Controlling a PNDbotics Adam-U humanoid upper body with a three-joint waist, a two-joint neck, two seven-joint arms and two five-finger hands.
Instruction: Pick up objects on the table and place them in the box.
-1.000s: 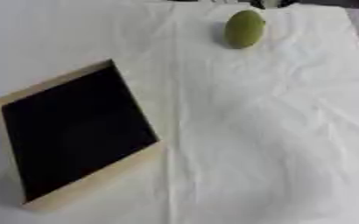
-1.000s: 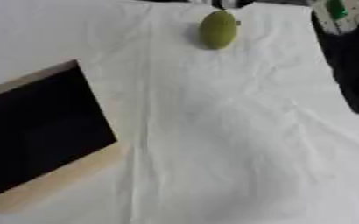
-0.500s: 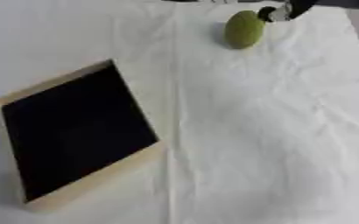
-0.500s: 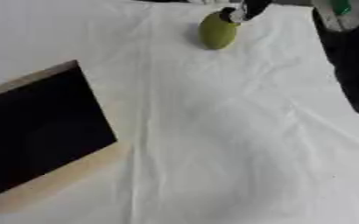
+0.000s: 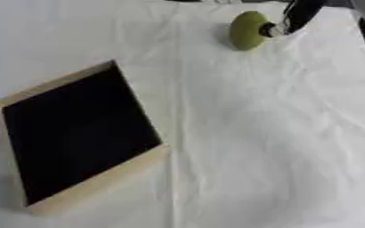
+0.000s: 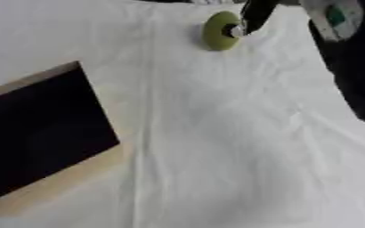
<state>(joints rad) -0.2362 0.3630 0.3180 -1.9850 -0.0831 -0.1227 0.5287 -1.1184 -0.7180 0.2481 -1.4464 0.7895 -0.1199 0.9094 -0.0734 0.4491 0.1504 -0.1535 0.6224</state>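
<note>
You are seeing an olive-green oval object (image 5: 248,30) lying far; the wood-rimmed, black-lined box (image 5: 76,133) is sitting empty, left.

White cloth (image 5: 256,133) covers the whole work surface, creased, with one long fold running top to bottom through the middle. Finer wrinkles spread across its right side. Lighting is even and diffuse, with soft shadows only. A thin dark strip shows along the far top edge. No wall, floor or window can be made out.
</note>
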